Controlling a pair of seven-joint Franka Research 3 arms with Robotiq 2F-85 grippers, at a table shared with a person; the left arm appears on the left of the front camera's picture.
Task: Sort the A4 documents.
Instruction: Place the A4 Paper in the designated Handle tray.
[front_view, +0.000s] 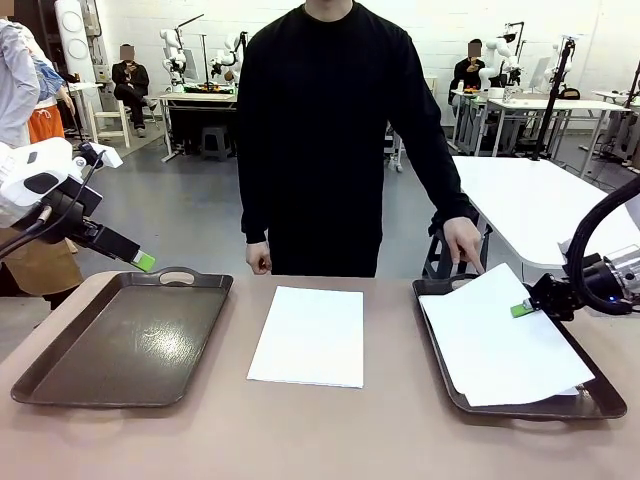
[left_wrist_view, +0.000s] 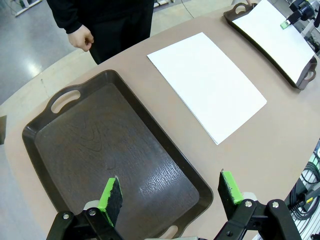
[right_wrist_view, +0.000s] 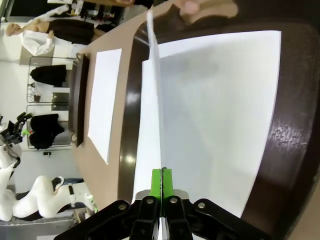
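Note:
One A4 document (front_view: 307, 335) (left_wrist_view: 207, 82) lies flat on the table between two dark brown trays. My right gripper (front_view: 522, 309) (right_wrist_view: 162, 175) is shut on the right edge of another white sheet (front_view: 490, 330), lifted and tilted over the right tray (front_view: 605, 400). In the right wrist view that sheet (right_wrist_view: 156, 90) shows edge-on, with more white paper (right_wrist_view: 220, 110) lying flat in the tray beneath it. The person's hand (front_view: 463, 245) rests at the sheet's far corner by the tray handle. My left gripper (left_wrist_view: 170, 192) (front_view: 145, 262) hovers open above the bare left tray (front_view: 130, 340) (left_wrist_view: 100, 145).
The person in black stands at the far edge of the table, centre, other hand (left_wrist_view: 80, 37) hanging loosely closed near the left tray's handle. Bare tabletop (front_view: 320, 430) lies in front of the trays and the middle sheet.

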